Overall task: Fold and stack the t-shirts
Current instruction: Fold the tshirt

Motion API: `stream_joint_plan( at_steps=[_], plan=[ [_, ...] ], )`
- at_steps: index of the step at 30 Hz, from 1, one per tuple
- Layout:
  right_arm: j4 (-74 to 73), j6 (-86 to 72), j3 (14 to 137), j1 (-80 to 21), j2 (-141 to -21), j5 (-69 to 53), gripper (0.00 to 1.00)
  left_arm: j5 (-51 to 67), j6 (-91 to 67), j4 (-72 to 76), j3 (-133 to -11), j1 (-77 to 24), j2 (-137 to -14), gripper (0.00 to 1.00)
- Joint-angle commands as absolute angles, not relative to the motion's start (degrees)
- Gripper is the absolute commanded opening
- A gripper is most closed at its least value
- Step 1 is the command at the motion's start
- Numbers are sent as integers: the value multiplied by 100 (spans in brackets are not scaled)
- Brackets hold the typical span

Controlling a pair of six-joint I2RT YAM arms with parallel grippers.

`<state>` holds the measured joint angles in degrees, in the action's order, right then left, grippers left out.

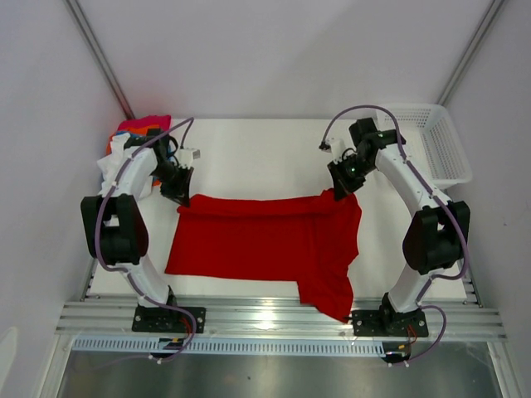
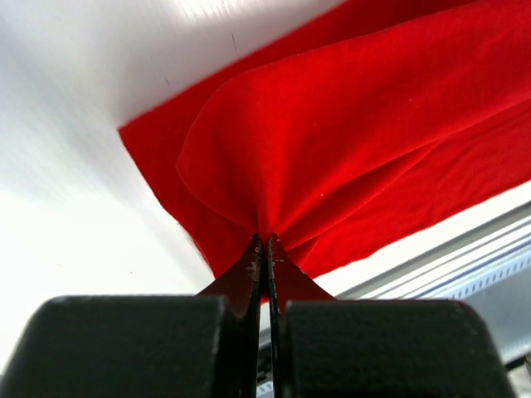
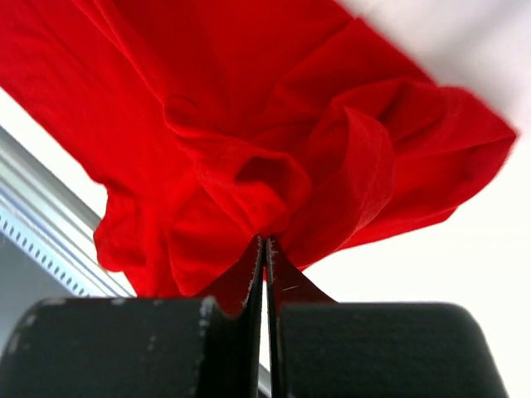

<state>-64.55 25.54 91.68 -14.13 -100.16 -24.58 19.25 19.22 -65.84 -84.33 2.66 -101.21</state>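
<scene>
A white surface (image 1: 257, 157) fills the middle of the top view, enclosed by pale walls (image 1: 50, 99), with a metal rail (image 1: 274, 315) along the bottom and a white mesh basket (image 1: 448, 145) at upper right. The red t-shirt (image 1: 265, 236) lies spread at the centre, plain and bright, its upper edge folded over and its lower right part drooping onto the rail. Other t-shirts (image 1: 141, 128) sit heaped at upper left. The left end effector (image 1: 178, 192) is clamped on the shirt's upper left corner, the right end effector (image 1: 340, 192) on its bunched upper right.
</scene>
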Motion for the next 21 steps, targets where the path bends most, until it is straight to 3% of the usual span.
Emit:
stream_joint_plan(
  at_steps=[1,21],
  plan=[
    [-6855,2803,9053,-1406,-9703,-2522,0,1977,2179,-6618,-8166,290,-9756,0],
    [-7585,3700,7937,-1969,-9396,-1802,0,1723,2320,-6434,-6733,273,-9062,0]
  ],
)
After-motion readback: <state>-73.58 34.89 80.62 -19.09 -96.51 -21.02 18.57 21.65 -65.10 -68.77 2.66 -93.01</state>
